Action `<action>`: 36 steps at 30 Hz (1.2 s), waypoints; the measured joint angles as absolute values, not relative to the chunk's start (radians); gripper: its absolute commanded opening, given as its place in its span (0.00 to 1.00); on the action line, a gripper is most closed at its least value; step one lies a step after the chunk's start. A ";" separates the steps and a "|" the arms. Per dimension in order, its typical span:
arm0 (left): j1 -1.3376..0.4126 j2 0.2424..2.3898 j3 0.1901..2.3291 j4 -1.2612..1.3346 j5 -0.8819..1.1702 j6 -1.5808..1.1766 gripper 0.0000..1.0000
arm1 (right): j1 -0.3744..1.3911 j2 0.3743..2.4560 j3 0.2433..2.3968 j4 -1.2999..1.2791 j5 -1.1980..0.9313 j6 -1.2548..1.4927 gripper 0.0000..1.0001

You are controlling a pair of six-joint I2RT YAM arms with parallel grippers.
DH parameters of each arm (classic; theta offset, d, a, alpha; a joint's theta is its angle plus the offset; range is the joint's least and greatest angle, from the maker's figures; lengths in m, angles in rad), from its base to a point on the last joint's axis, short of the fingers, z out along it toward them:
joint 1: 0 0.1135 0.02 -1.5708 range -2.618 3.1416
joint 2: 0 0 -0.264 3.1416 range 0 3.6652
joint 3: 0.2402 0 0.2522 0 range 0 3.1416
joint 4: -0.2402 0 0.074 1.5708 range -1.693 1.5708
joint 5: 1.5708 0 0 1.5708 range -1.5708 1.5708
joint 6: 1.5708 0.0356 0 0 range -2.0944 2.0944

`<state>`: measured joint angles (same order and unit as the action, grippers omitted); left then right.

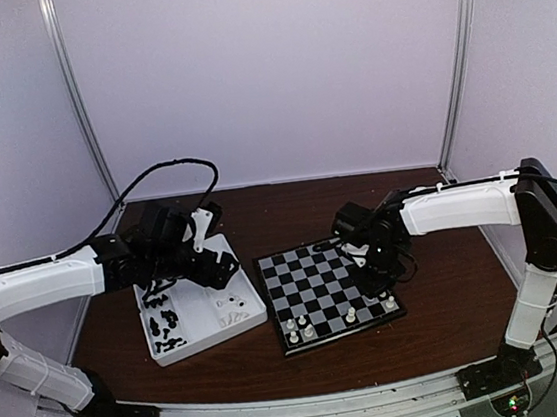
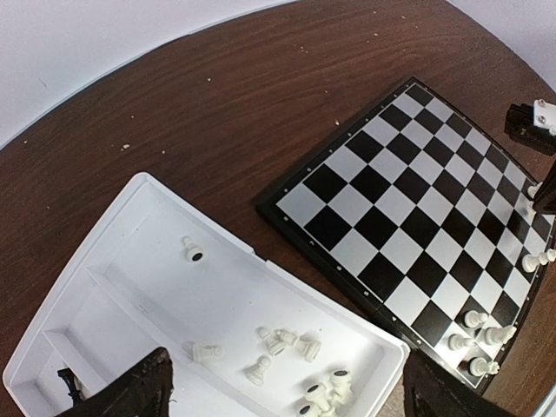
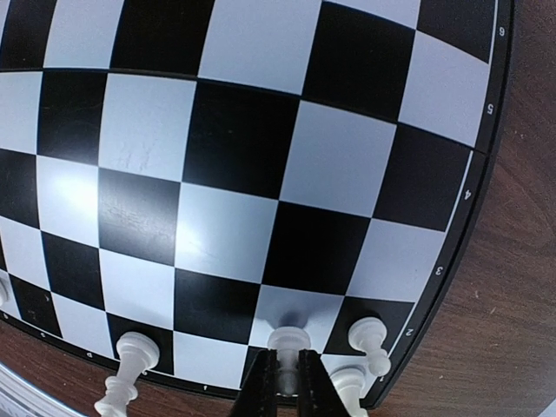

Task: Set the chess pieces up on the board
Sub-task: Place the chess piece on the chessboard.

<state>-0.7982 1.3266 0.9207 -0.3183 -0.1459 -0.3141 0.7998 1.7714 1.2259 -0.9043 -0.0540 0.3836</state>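
Observation:
The board point(image 1: 301, 271) lies at mid-table with several white chess pieces point(image 1: 307, 318) along its near edge. My right gripper point(image 3: 285, 378) is shut on a white pawn point(image 3: 287, 337), whose base rests on a pale square in the board's point(image 3: 217, 156) near right corner. Another pawn point(image 3: 369, 334) stands just right of it, and a taller piece point(image 3: 135, 352) to the left. My left gripper point(image 2: 291, 387) hangs open over the white tray point(image 2: 156, 261), above loose white pieces point(image 2: 287, 340), holding nothing.
The tray point(image 1: 205, 312) sits left of the board, with black pieces point(image 1: 163, 322) in its left compartment and white ones point(image 1: 232, 309) on its right. Brown table surrounds both. Pale walls stand behind and to the sides.

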 measured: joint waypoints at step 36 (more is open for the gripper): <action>-0.746 1.384 0.977 -0.431 -0.179 -0.382 0.85 | 0.798 1.795 1.252 -0.894 -0.042 0.360 0.27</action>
<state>-0.7460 1.3842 0.9768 -0.4313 -0.1795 -0.3824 0.7979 1.7954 1.2518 -0.8936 -0.0418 0.3595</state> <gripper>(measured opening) 0.898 0.264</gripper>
